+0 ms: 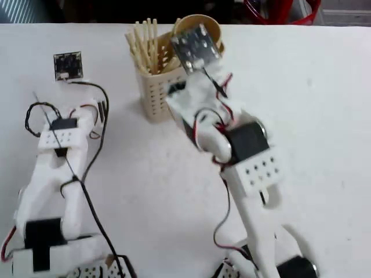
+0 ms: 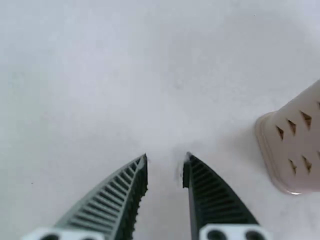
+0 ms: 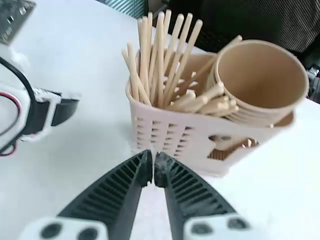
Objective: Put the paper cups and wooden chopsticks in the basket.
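A pale slotted basket (image 1: 152,92) stands at the table's back centre. It holds a bundle of wooden chopsticks (image 3: 161,55) standing upright and a stack of brown paper cups (image 3: 260,82) lying tilted, mouth up. My right gripper (image 3: 153,160) is shut on nothing, just in front of the basket (image 3: 185,135) wall. The right arm (image 1: 249,150) slants up to the basket. My left gripper (image 2: 166,160) hangs over bare table with its fingers slightly open and nothing between them, and the basket's corner (image 2: 295,145) is off to its side.
The left arm's small black camera board (image 1: 68,65) is at the back left. The left arm (image 1: 55,168) and its loose black cables (image 1: 93,174) take up the left side. The white table (image 1: 313,87) is bare on the right.
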Available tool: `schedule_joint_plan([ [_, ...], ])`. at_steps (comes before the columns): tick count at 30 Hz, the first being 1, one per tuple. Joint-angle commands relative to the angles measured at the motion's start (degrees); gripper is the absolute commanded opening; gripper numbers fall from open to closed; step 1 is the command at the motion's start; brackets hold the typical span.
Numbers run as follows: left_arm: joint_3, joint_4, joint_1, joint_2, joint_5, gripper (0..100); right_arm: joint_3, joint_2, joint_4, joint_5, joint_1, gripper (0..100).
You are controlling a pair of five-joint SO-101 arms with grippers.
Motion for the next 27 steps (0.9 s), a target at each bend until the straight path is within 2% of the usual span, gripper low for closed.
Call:
schedule_joint_plan([
  [1, 4.3, -0.2, 0.6, -12.0, 0.1, 13, 11.3, -12.3, 0.1, 0.5, 3.8, 1.9],
  [7, 15.2, -2.3, 0.6, -26.1, -0.4, 13, 31.6, -33.4, 0.1, 0.8, 13.1, 2.4],
  [12, 24.1, -2.3, 0.5, -34.4, -0.4, 13, 47.8, -51.6, 0.1, 10.0, 18.6, 2.5],
  [18, 32.9, -2.3, 0.5, -45.2, -0.4, 13, 66.4, -73.9, 0.6, 17.1, 22.1, 2.5],
  [27, 49.7, -2.3, 0.5, -70.4, -0.4, 13, 76.3, -73.2, 0.4, 19.6, 31.3, 2.4],
])
